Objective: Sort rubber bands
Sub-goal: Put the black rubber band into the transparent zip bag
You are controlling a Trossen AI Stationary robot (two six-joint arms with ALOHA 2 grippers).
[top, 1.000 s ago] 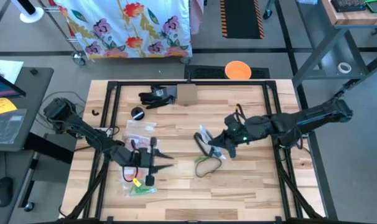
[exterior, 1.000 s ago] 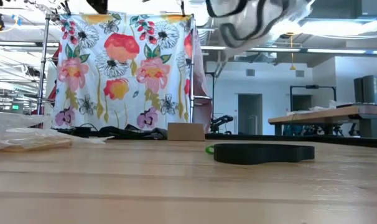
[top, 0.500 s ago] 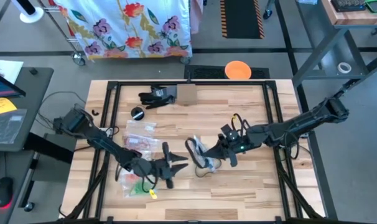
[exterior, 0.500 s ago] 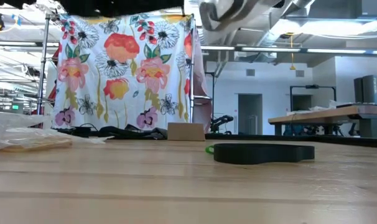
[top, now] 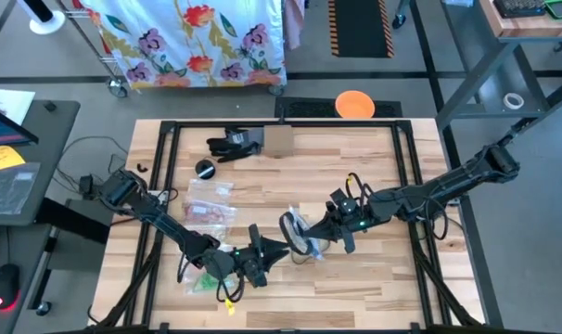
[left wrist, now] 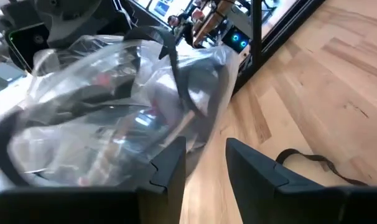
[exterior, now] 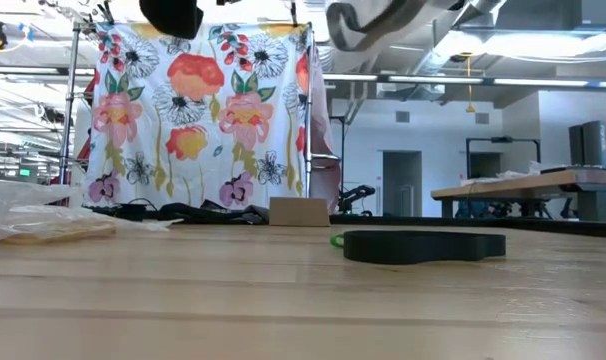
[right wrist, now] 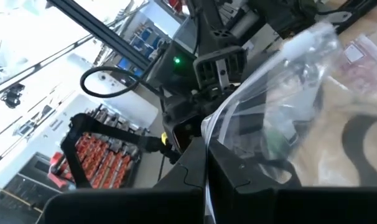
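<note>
You are mid-handover at the centre of the counter (top: 374,153): the right tool (top: 320,232) is clamped shut on the edge of a clear plastic zip bag (top: 300,234), held off the wood, and the left tool (top: 274,250) sits just beside it at about eight o'clock from the bag, its two fingers (left wrist: 170,171) standing narrowly apart with nothing between them. In the left wrist view the bag (left wrist: 114,118) fills the space directly ahead of those fingers, with dark and red loops, apparently rubber bands (left wrist: 104,81), lying inside it. To do this step well, in my judgement, keep the right tool steady so the bag mouth does not swing, bring the left fingers onto the free lip rather than the bulging middle, and close only once film sits between them; a grip on the body of the bag would trap the bands. More bags rest on the counter around nine o'clock (top: 211,211), and a dark loop lies on the wood just below the held bag (left wrist: 313,163). The left arm reaches in low from the nine o'clock edge, stretched nearly flat, wrist turned toward the centre. The right arm comes from three o'clock, likewise extended, wrist dipped toward the bag.
</note>
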